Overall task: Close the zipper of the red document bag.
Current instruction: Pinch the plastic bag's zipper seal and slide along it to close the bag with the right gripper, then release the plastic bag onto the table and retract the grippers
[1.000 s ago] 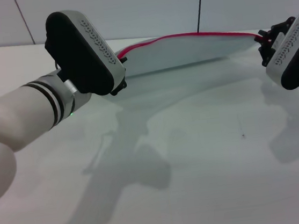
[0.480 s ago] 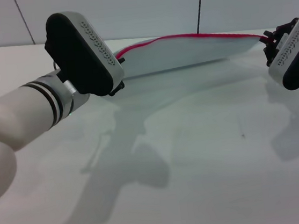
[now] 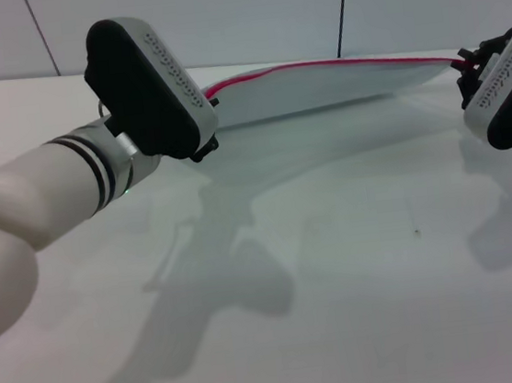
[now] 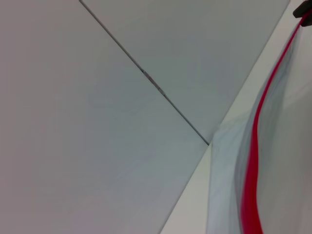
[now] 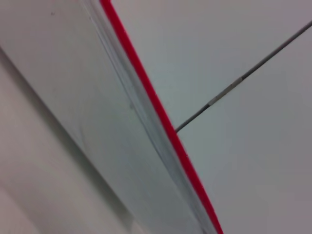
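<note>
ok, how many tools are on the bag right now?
2. The left tool is at the left end of the bag; the right tool is at its right end, by the zipper. Fingers mostly hidden.

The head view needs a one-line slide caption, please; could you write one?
Left gripper and right gripper at opposite ends of the red document bag, its zipper uppermost.

A plain white table (image 3: 357, 263) is seen, backed by a pale panelled wall. The red document bag (image 3: 318, 87) is stretched across the table's far part near that wall, its lower portion resting on the surface.
</note>
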